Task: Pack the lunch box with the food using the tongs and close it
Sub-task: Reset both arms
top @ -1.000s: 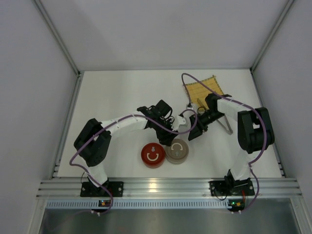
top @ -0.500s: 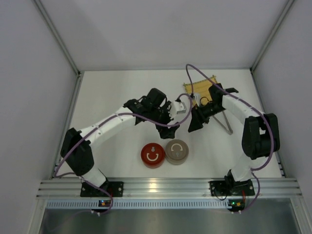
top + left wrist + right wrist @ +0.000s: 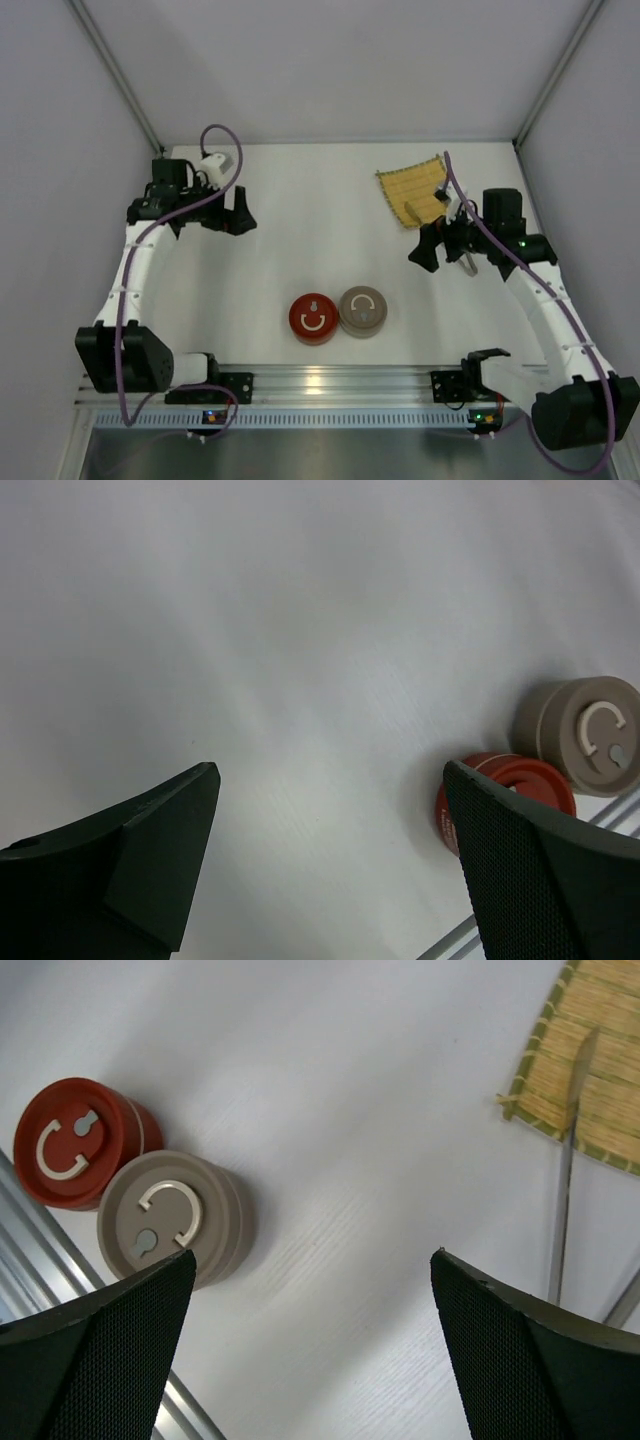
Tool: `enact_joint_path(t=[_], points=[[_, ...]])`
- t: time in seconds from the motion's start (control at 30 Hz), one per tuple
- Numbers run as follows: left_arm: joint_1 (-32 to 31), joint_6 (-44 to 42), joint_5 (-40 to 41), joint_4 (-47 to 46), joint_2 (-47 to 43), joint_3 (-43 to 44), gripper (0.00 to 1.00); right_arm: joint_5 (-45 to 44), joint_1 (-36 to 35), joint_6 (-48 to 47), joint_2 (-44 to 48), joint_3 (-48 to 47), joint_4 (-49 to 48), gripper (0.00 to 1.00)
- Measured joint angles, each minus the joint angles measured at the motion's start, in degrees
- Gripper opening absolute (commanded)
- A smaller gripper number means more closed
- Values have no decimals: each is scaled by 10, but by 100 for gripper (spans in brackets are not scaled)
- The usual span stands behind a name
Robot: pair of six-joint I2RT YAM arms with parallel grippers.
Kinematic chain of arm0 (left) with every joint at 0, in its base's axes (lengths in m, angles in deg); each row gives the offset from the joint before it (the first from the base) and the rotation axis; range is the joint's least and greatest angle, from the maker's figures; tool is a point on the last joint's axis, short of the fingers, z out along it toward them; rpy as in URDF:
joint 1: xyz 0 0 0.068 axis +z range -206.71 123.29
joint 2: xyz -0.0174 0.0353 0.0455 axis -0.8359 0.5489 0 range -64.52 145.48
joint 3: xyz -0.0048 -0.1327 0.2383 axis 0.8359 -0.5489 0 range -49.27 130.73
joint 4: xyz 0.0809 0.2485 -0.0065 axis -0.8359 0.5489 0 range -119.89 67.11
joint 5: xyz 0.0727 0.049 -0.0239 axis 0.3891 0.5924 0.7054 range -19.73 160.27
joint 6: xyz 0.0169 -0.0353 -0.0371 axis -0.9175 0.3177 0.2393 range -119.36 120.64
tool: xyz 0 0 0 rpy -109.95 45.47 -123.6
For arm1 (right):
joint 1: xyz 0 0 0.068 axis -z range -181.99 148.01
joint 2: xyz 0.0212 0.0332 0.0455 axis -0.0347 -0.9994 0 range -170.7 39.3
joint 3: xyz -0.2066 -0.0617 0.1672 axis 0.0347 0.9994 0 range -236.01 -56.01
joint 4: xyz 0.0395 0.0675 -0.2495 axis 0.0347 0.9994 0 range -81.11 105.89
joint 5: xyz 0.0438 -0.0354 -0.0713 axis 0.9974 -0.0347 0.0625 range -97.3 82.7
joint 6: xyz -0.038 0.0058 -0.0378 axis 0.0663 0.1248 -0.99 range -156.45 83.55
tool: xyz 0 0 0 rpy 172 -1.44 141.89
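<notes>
The lunch box shows as two round lidded tubs side by side near the front edge, one red (image 3: 314, 318) and one beige (image 3: 362, 310), both with lids on. The right wrist view has the red tub (image 3: 75, 1145) and the beige tub (image 3: 170, 1220) as well. The tongs (image 3: 563, 1210) lie with one tip on the yellow mat (image 3: 600, 1110); from above that tip and a grey end of the tongs (image 3: 467, 264) show beside my right arm. My left gripper (image 3: 232, 220) hangs open at the far left over bare table. My right gripper (image 3: 425, 245) is open, right of the tubs. The food is out of view.
The yellow woven mat (image 3: 412, 185) lies at the back right. Grey walls close in the table on three sides, and an aluminium rail (image 3: 340, 385) runs along the front edge. In the left wrist view the red tub (image 3: 500, 785) and the beige tub (image 3: 580, 730) sit far off to the right.
Both arms have swung out from the middle of the table, the left one to the far left, the right one back to the right. Both grippers have opened wider.
</notes>
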Motion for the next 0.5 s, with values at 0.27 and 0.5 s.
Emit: enact_joint_path(t=[0.27, 0.5], points=[[74, -16, 73, 8, -162, -163, 98, -69, 31, 35, 56, 69, -15, 99], [74, -21, 100, 1, -185, -215, 98, -83, 38, 44, 64, 91, -24, 99]])
